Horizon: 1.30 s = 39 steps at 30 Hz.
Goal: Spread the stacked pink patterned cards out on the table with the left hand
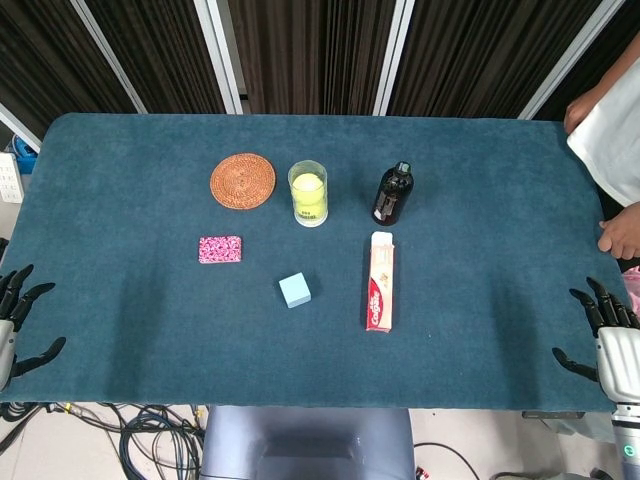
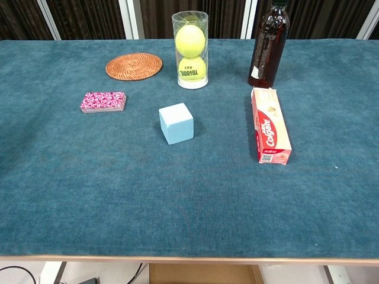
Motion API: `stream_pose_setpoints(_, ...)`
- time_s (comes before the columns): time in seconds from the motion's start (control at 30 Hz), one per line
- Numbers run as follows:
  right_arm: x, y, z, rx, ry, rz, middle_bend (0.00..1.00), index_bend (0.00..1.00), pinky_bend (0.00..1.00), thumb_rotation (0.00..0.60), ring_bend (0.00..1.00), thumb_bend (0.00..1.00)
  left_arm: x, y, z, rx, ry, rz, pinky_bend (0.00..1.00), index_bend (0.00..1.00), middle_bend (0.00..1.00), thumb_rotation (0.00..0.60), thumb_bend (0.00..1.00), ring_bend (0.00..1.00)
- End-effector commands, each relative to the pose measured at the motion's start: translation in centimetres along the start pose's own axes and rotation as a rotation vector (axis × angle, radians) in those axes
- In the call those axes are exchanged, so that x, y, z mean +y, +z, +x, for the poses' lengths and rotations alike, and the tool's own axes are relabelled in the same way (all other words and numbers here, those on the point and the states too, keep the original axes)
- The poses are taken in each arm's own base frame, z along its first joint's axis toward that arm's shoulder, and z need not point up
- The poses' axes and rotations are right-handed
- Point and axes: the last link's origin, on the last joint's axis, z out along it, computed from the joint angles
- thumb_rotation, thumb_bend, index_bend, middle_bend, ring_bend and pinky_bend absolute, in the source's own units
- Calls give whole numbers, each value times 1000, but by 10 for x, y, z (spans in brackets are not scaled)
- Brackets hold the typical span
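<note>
The pink patterned cards (image 1: 220, 249) lie in one neat stack on the blue table, left of centre; the chest view shows the stack (image 2: 103, 102) from the side. My left hand (image 1: 14, 320) hangs at the table's near-left corner, fingers spread, holding nothing, far from the cards. My right hand (image 1: 610, 340) sits at the near-right corner, fingers apart and empty. Neither hand appears in the chest view.
A woven round coaster (image 1: 242, 181) lies behind the cards. A clear tube of tennis balls (image 1: 308, 193), a dark bottle (image 1: 393, 194), a light blue cube (image 1: 294, 290) and a toothpaste box (image 1: 380, 281) stand mid-table. A person's hand (image 1: 620, 233) rests on the right edge.
</note>
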Motion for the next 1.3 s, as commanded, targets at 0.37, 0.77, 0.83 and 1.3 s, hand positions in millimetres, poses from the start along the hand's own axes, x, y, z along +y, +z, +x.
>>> stream_pose_setpoints(0.37, 3, 0, 1, -5, 14, -1, 63, 183, 237, 600, 124, 115, 2, 0, -2, -9, -8, 5, 0, 254, 98, 600, 200, 0)
stream_pose_setpoints(0.77, 6, 0, 3, -3, 30, -10, 63, 183, 237, 600, 125, 116, 42, 105, 16, -181, -31, -49, 0, 257, 91, 600, 151, 0)
stream_pose_setpoints(0.83, 7, 0, 4, -1, 32, -14, 63, 183, 237, 600, 125, 116, 52, 131, 20, -261, -34, -45, 0, 257, 87, 600, 151, 0)
stream_pose_setpoints(1.3, 8, 1, 3, -5, 32, -23, 63, 183, 237, 600, 126, 116, 108, 232, -21, -536, 9, 39, 0, 275, 70, 600, 151, 0)
